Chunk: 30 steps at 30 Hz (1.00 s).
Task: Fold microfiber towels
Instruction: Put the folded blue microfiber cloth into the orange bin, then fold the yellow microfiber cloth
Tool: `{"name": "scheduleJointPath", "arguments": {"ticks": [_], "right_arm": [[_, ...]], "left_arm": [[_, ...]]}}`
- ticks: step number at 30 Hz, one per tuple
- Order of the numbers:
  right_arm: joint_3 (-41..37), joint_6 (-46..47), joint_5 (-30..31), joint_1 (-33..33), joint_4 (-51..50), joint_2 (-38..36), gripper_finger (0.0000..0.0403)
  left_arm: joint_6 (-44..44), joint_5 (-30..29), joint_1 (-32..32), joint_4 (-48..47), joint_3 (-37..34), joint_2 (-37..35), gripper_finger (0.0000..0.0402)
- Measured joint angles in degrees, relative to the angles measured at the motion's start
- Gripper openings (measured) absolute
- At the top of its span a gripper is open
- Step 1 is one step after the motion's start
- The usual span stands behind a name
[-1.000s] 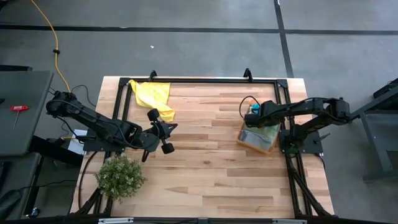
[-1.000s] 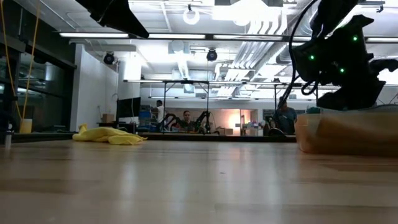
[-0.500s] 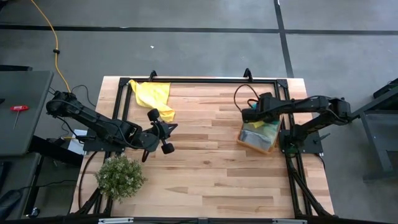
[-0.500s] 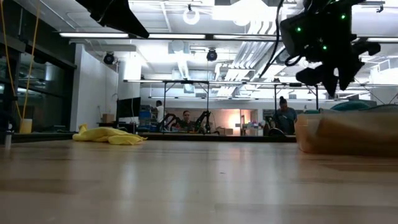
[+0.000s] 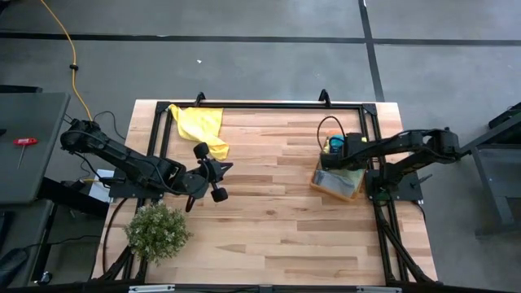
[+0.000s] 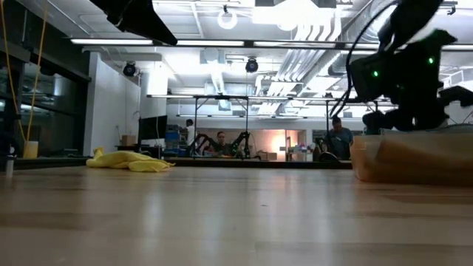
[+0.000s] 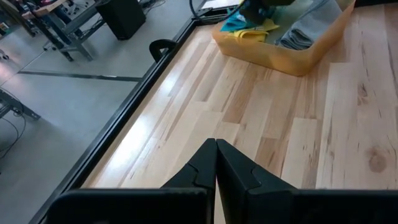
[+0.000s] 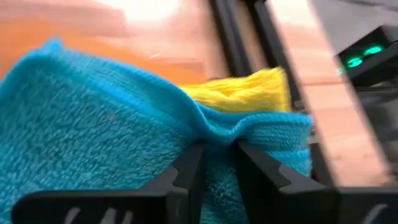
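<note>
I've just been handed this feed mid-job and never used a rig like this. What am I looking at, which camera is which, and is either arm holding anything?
Two dark robot arms work at a wooden table. One camera looks straight down, one sits at table height, and one rides on each wrist. The left gripper is shut and empty, waiting above the table near the plant. The right gripper is down in the orange bin at the table's right, its fingers pinching a fold of the teal towel, with a yellow towel just behind it. Another yellow cloth lies crumpled at the far left corner.
</note>
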Motion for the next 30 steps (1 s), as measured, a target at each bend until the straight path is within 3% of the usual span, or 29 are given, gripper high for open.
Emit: {"name": "scheduleJointPath", "arguments": {"ticks": [5,9,14,19,22,26,30], "right_arm": [[-6.2,-1.6,0.4,-1.2,12.5,0.0,0.0065],[-8.0,-1.5,1.8,-1.7,14.8,0.0,0.0064],[-3.0,-1.2,3.7,-0.7,6.1,-0.7,0.0064],[6.5,-0.1,10.1,2.9,-4.7,-2.9,0.0064],[10.7,-1.0,14.2,6.5,-4.5,-4.3,0.0064],[12.2,-9.5,19.0,12.9,7.1,-4.7,0.0064],[7.9,-27.2,19.3,18.6,33.3,-4.6,0.0064]], "left_arm": [[-0.3,0.0,0.0,0.0,0.0,0.0,0.0],[-0.3,0.0,0.0,0.0,0.0,0.0,0.0],[0.5,-0.8,0.0,0.1,0.0,0.0,0.0],[0.5,-1.7,0.0,0.1,0.0,0.0,0.0],[-0.3,-0.5,0.0,0.0,0.0,0.0,0.0],[-0.5,2.6,0.0,0.0,0.0,0.0,0.0],[-0.5,3.5,0.0,0.0,0.0,0.0,0.0]]}}
